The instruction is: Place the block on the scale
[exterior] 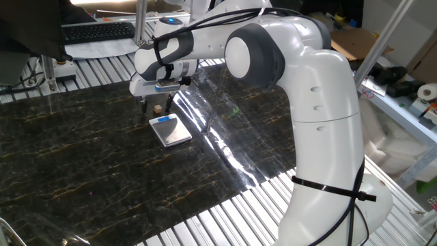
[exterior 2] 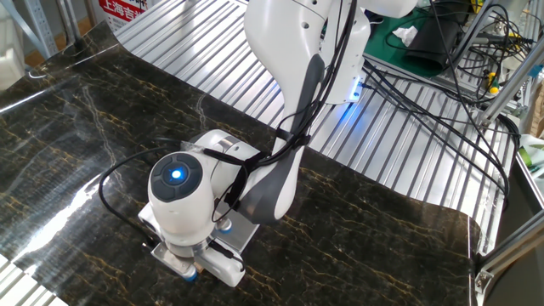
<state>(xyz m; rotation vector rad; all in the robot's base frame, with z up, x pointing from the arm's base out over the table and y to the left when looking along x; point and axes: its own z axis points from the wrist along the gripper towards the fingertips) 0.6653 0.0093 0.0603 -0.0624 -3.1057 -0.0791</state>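
Block [exterior: 158,108], a tiny tan-brown wooden cube, sat on the dark marbled mat [exterior: 82,157] toward the far edge of the desk, close to the corner where a black keyboard [exterior: 99,31] lay on the ribbed metal surface. It rested just beyond the blue-striped edge of the scale [exterior: 170,129], near it but not on its plate. The scale lay flat on the mat, its silver-white top bare.

The gripper [exterior: 156,104] hung directly over the cube with its fingers pointing down, one dark finger [exterior: 143,104] to the cube's left and the other to its right. The jaws stood spread wider than the cube, with a gap showing between each finger and the wood, so nothing was in their grasp. Whether the fingertips touched the mat could not be told.

The white arm [exterior: 293,89] reached over from the near right corner of the desk, its wrist bent so the hand faced downward, with black cables looped along it. A glossy strip of clear film [exterior: 218,137] ran across the mat beside the scale.

From the other fixed view, the wrist housing with its lit blue ring [exterior 2: 177,176] hid the cube and most of the scale; only a corner of the scale [exterior 2: 244,231] showed beneath the hand. The fingers could partly be seen there.
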